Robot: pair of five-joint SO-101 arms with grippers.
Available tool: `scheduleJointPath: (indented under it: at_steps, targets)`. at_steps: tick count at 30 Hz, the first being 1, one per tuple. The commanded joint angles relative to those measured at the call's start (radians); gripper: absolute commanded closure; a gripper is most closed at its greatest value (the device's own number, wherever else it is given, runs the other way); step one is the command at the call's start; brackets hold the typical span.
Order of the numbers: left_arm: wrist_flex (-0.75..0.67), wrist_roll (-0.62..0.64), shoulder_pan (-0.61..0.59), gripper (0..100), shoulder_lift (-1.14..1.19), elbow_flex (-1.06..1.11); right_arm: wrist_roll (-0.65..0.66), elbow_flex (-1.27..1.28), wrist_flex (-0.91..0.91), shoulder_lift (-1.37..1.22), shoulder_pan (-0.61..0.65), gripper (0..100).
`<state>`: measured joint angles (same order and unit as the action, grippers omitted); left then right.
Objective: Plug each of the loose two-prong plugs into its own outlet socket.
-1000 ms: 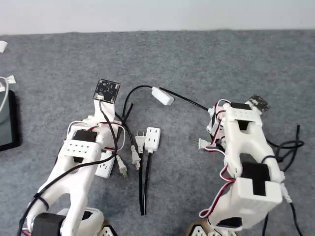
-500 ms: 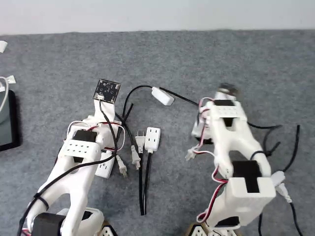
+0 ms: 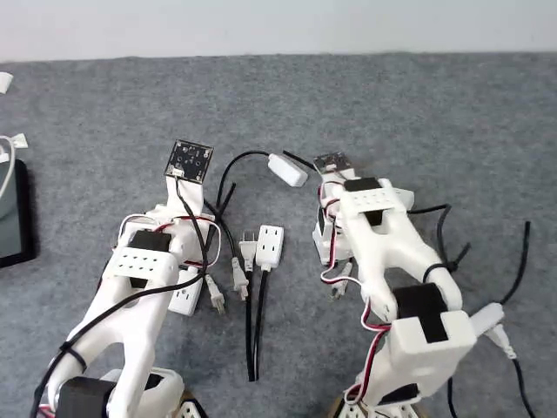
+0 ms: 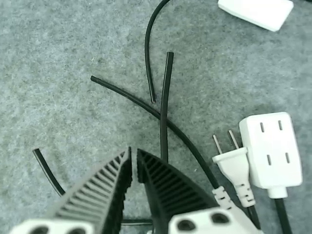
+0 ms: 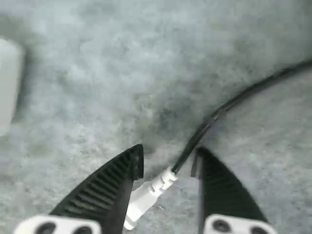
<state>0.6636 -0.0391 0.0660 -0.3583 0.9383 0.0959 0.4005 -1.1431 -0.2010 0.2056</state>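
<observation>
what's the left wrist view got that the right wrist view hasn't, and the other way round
Left wrist view: the left gripper with its fingers nearly together, a white two-prong plug lying close beside a white multi-socket outlet block, several loose black cable ends, and a second white block at the frame's edge.
Right wrist view: the right gripper open, with a white ribbed plug end on a black cord lying between its fingers.
Both: grey carpet and black cabling.
</observation>
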Motion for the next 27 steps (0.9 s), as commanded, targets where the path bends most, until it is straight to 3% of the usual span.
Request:
scheduleJointPath:
  at_steps: [1, 7, 12, 14, 19, 27]
  targets:
    - [-0.021, -0.009, 0.009, 99, -0.035, -0.013, -0.009, -0.068, -0.021, 0.035, -0.005, 82.7]
    - [-0.021, -0.011, 0.009, 99, -0.035, -0.013, -0.117, -0.034, -0.051, 0.217, -0.127, 89.7]
    - [-0.023, -0.011, 0.009, 99, -0.035, -0.013, -0.219, 0.158, 0.005, 0.372, -0.136, 99.1]
    - [-0.023, -0.011, 0.009, 99, -0.035, -0.013, -0.269, 0.247, 0.064, 0.394, -0.134, 98.3]
    - [-0.023, -0.011, 0.009, 99, -0.034, -0.013, -0.233, 0.304, 0.114, 0.372, -0.110, 99.1]
    - [-0.023, -0.011, 0.009, 99, -0.035, -0.013, -0.230, 0.304, 0.148, 0.308, 0.047, 99.1]
